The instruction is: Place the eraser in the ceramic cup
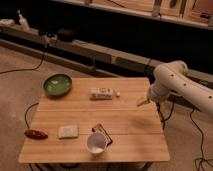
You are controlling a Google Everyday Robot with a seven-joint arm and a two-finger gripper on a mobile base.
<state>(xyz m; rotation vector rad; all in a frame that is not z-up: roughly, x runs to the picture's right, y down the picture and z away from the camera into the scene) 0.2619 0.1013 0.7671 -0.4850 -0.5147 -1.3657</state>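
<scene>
**Eraser**: small flat block, dark with a reddish-orange edge. It lies flat on the counter near the front edge, a little right of the middle. It is outside the cup, just behind it and to its right. The cup's rim hides part of it (whether the two touch cannot be told).

**Cup**: small, round and white, with plain walls. It stands upright with its mouth up and is the item closest to the counter's front edge.

**Pad**: pale and square, lying flat. It is left of the cup and apart from it.

**Oblong**: reddish-brown, lying on its side at the counter's front left edge, left of the pad.

**Box**: white and long, lying flat toward the back middle, well apart from the eraser. A small white piece sits just off its right end.

**Bowl**: green and wider than the cup. It sits upright at the back left corner.

**Hand**: pale, at the tip of a white arm that comes in from the right. It hangs over the counter's right side toward the back, right of the box and well apart from the eraser and cup. Whether it is spread or pressed together cannot be told.

**Counter**: light wooden planks, rectangular.

**Cable**: black, looping on the floor by the counter's left side.
</scene>
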